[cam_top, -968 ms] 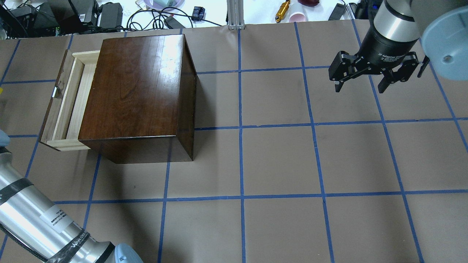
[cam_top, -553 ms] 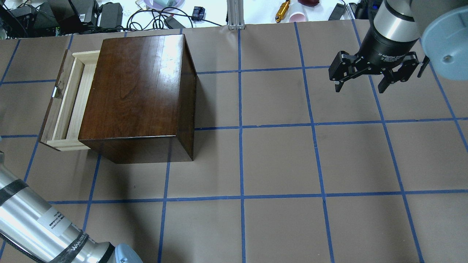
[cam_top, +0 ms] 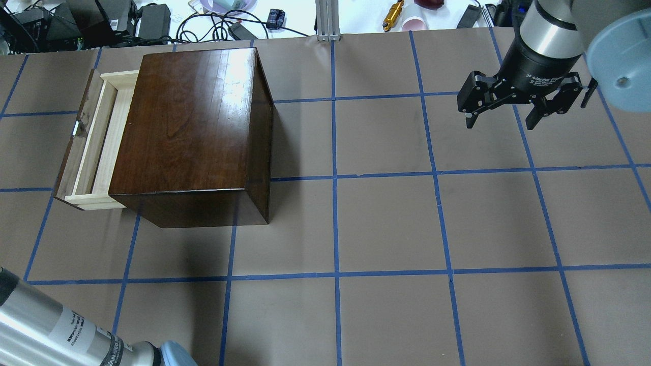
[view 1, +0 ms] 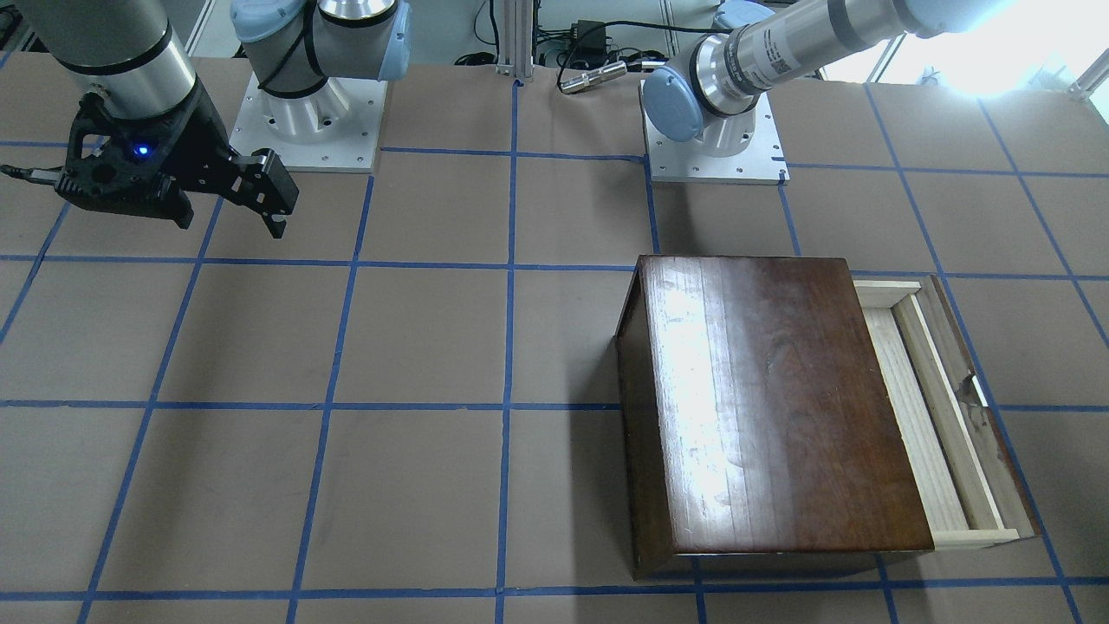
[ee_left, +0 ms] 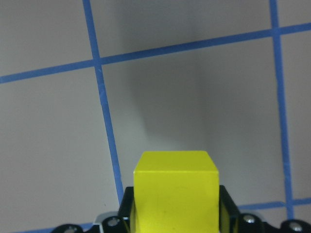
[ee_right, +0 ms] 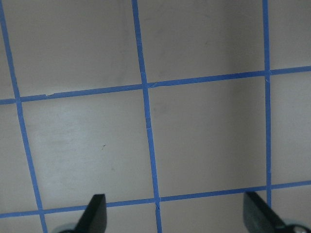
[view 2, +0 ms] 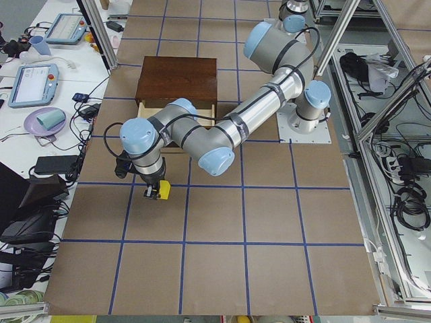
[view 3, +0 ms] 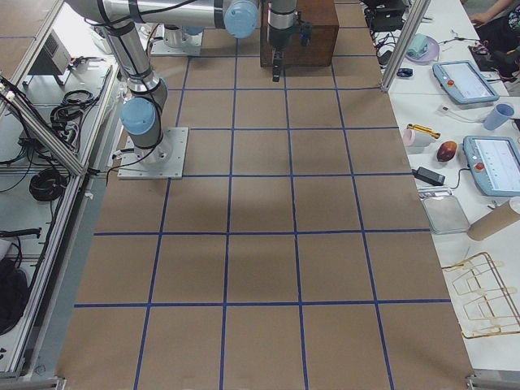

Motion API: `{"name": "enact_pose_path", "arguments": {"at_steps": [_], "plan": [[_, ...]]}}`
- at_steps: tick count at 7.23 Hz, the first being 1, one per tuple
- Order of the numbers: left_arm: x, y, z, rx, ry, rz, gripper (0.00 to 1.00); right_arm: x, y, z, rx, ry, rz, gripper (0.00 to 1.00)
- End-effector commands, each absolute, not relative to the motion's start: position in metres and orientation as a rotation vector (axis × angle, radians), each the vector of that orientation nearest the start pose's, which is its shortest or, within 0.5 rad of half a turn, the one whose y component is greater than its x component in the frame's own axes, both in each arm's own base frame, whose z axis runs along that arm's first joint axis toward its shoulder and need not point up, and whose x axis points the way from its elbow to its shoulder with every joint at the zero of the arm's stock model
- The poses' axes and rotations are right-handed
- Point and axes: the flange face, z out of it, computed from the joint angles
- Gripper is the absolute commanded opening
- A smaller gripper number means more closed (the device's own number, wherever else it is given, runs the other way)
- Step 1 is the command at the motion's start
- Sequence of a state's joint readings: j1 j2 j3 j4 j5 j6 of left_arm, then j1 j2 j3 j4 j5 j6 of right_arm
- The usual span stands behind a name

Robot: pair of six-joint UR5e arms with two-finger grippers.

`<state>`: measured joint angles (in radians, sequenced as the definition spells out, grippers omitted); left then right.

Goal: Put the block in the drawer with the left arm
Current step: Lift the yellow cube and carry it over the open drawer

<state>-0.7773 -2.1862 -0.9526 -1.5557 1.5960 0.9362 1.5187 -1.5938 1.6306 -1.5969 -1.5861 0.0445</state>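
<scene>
Block (ee_left: 176, 191), bright yellow, sits clamped between the two black fingers (ee_left: 127, 211) of the left gripper (ee_left: 176, 213). The claw is closed snugly on its sides, and its far end sticks out past the fingertips over the paper-covered table (ee_left: 204, 97). A blue tape line runs just to its left in the wrist view. Seen from the table's left end, it hangs under the claw over a grid square on the camera's side of the drawer front, well apart from it. That spot lies beyond the overhead view's left edge, where only the left arm (cam_top: 46, 325) shows in the bottom corner. Next comes the drawer (cam_top: 94, 147), pulled out from the left side of the dark cabinet (cam_top: 188, 122), its pale wooden channel showing. Far to the right, the right gripper (cam_top: 501, 122) hangs above the table with its jaws spread wide and nothing between them.
</scene>
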Motion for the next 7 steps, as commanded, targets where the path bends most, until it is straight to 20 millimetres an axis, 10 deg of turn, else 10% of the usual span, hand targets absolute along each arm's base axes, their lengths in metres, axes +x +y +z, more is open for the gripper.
{"name": "enact_pose_path", "arguments": {"at_steps": [1,7], "plan": [[0.391,-0.579,0.444,0.158,3.112,0.061,0.42,0.107,-0.487,0.472,0.152,3.153,0.017,1.0],[0.21,-0.603,0.46,-0.002,3.114,0.056,0.42,0.107,-0.487,0.472,0.152,3.153,0.019,1.0]]}}
